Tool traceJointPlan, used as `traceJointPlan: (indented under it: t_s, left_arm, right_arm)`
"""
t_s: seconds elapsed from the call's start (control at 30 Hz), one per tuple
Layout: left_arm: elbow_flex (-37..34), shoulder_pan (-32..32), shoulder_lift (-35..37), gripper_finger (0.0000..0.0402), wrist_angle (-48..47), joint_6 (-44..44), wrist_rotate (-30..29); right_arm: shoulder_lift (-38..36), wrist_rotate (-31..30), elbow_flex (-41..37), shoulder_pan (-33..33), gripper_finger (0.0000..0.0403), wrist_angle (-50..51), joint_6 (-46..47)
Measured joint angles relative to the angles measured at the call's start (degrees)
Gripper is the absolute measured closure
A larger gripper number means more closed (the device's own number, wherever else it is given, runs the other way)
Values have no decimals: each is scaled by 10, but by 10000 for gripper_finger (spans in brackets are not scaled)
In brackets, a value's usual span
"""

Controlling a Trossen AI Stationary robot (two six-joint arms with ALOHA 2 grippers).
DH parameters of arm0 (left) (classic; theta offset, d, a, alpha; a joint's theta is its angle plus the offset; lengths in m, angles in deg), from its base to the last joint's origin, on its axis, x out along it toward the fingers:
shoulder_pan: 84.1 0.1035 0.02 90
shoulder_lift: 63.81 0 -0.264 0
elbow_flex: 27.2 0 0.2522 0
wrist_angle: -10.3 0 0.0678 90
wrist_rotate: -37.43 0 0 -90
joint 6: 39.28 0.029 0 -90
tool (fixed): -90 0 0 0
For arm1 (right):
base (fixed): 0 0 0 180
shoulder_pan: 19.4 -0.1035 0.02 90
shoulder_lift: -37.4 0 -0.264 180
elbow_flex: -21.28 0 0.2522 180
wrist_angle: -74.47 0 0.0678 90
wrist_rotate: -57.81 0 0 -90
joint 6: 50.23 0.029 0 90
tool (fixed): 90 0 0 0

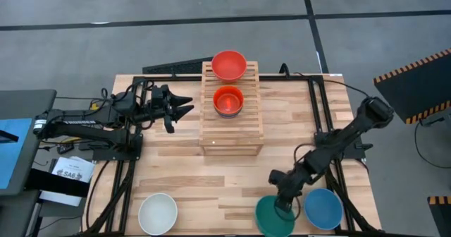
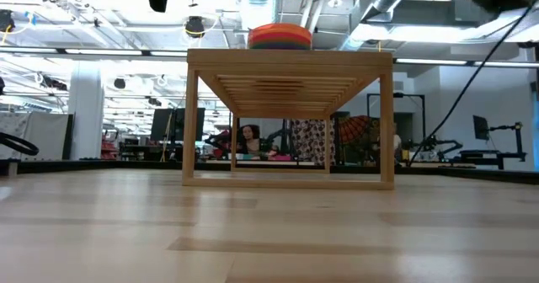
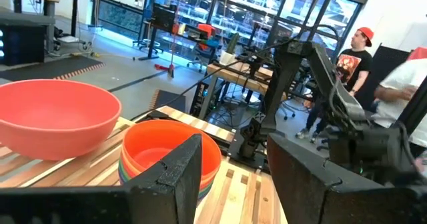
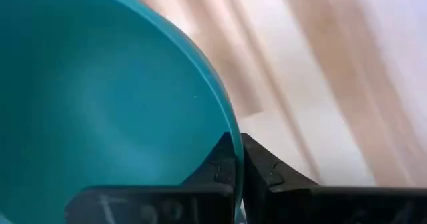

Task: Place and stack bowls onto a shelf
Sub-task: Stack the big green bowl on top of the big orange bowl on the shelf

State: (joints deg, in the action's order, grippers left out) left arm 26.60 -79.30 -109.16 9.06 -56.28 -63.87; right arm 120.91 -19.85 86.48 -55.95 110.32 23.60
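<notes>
You have red-orange glossy plastic bowls [image 1: 228,65] on the slatted wooden shelf [image 1: 231,135] at 12 o'clock; the right gripper [image 1: 284,207] pinches the teal bowl's [image 1: 268,216] rim, blue [image 1: 323,209] and white [image 1: 157,213] bowls remain

Two bowl stacks [image 1: 228,82] on the shelf [image 1: 231,135]; three bowls [image 1: 158,212] along the table's [image 1: 176,166] near edge

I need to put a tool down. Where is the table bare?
Bare: table between shelf and the near-edge bowls, and between white bowl and teal bowl. Crowded: right gripper pinches the teal rim beside blue bowl.
</notes>
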Motion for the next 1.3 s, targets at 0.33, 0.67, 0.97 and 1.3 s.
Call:
traceJointPlan:
  t_s: [0.33,0.67,0.97,1.3]
  left_arm:
    - [0,0,0,248,2,13,-1]
    - [0,0,0,248,11,24,-1]
    - [0,0,0,248,11,27,-1]
    - [0,0,0,248,11,25,3]
  right_arm:
    - [-138,74,156,161,379,5,-129]
    - [-81,-58,481,497,379,173,-345]
    - [58,-80,555,720,379,204,-324]
    - [186,-64,554,768,379,251,-297]
